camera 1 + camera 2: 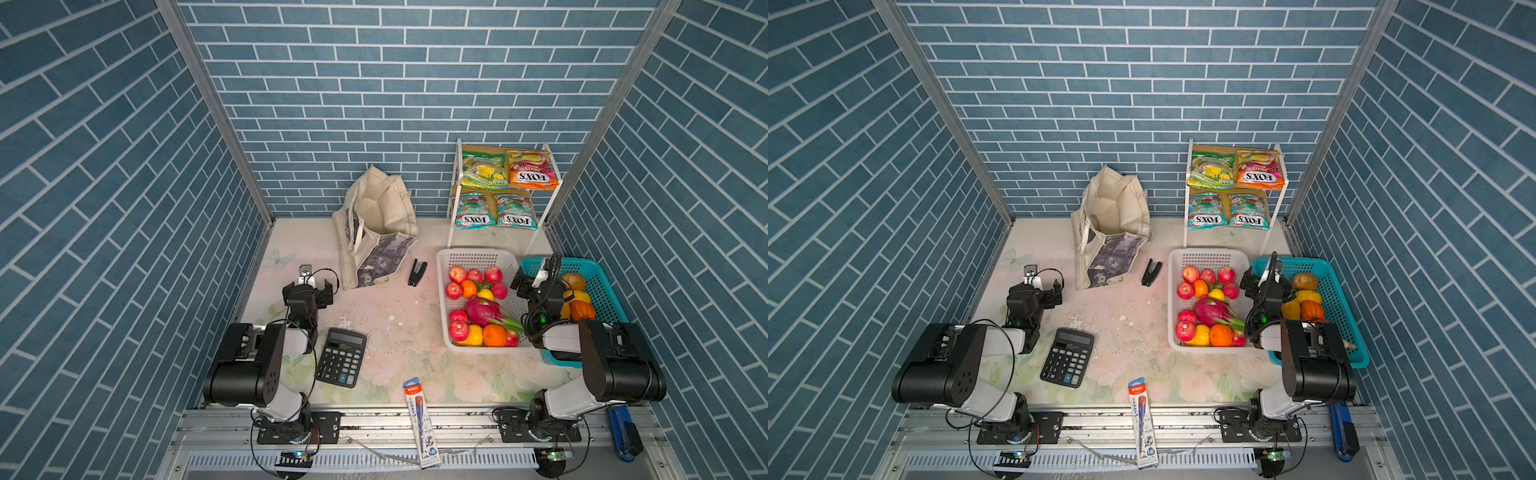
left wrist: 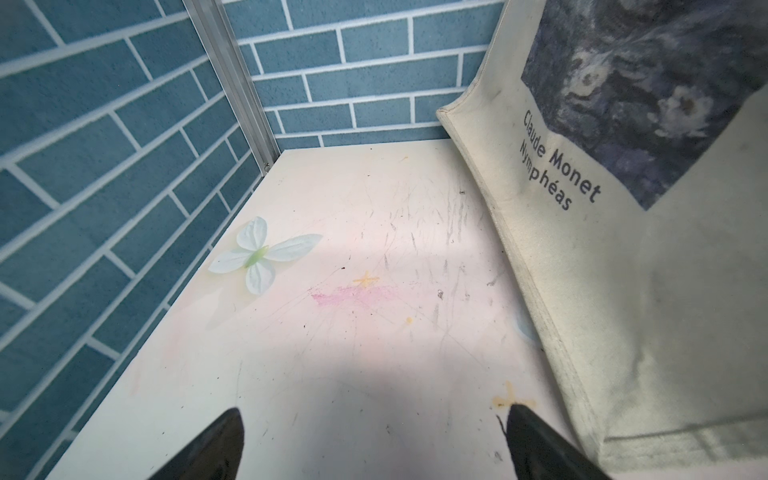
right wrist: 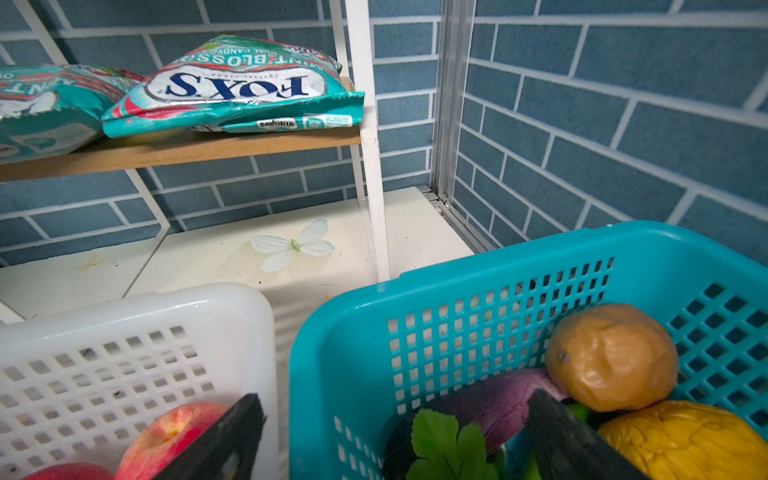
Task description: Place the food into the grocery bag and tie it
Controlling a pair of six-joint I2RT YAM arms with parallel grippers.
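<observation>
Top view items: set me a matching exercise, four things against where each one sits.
Things:
1. dragon fruit
2. orange candy packet
3. calculator
4. brown fruit

Places:
A. in the teal basket
B. flat on the table
C. in the white basket
D. on the upper shelf

Pairs: 1-C, 2-D, 3-B, 4-A.

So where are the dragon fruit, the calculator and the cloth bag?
dragon fruit (image 1: 482, 309): in a top view, pink body.
calculator (image 1: 338, 365): in a top view, keypad.
cloth bag (image 2: 665, 311): left wrist view, cream side.
</observation>
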